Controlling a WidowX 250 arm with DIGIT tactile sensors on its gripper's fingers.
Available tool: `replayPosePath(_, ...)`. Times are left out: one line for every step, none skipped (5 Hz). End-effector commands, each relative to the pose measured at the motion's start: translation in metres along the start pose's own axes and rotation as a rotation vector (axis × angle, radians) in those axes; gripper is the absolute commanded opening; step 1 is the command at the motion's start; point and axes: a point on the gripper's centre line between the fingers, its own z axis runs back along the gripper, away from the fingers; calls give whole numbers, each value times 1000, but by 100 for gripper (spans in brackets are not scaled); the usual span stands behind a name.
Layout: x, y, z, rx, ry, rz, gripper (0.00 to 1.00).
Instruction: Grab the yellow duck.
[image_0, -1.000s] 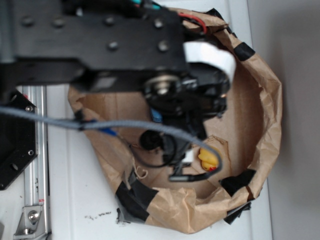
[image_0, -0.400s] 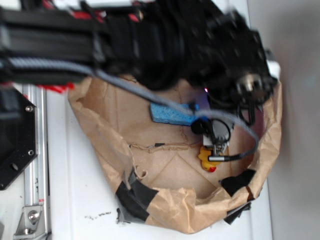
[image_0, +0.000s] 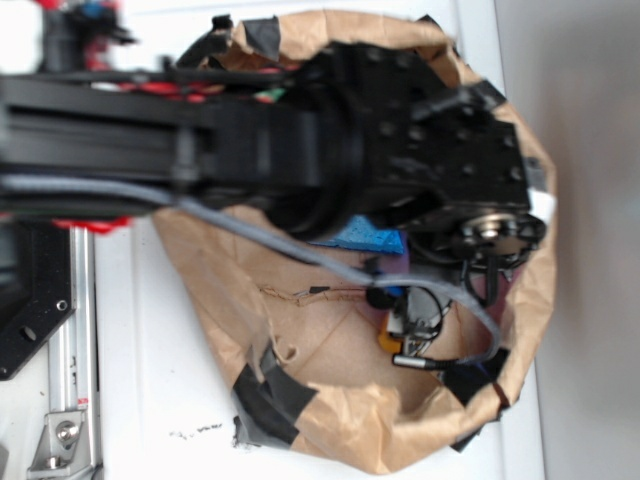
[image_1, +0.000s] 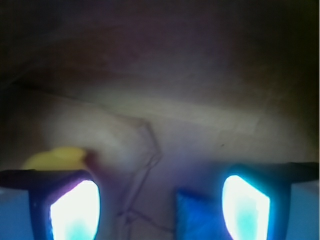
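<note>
Yellow duck (image_0: 390, 340) is what I'm after, and in the exterior view I can make out only an orange-yellow sliver of it, low in the brown paper bag (image_0: 330, 400), just under the gripper (image_0: 420, 330) and near the black tape patch (image_0: 470, 380) on the bag's rim. The arm (image_0: 300, 140) covers most of the bag from above. A blue sponge (image_0: 365, 238) peeks out just below the arm, a little away from the duck. I can't tell from here how far apart the fingers stand; the cable (image_0: 250, 235) and the wrist hide them.

From the wrist view, I see the duck (image_1: 55, 157) as a soft yellow lump with a reddish tip at lower left, lying just beyond the left finger (image_1: 75, 210), not between the two. The fingers are spread wide with nothing in them; the bag floor shows in the gap, and the sponge (image_1: 197, 215) sits beside the right finger (image_1: 245, 207).

I judge the duck to be light, squashy rubber, rounded and likely to roll or squirt out of a hard pinch. I'd take it across the fat of the body, closing gently, after shifting toward it so it sits in the gap.

No brand, label or writing is readable in either view.
</note>
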Motion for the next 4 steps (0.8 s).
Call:
replayPosePath(7, -8, 25, -5, -100, -20, 100)
replayPosePath(5, -14, 24, -1, -86, -37, 100)
replayPosePath(0, -18, 21, 2, -54, -47, 100)
replayPosePath(-4, -14, 22, 47, -42, -63, 100)
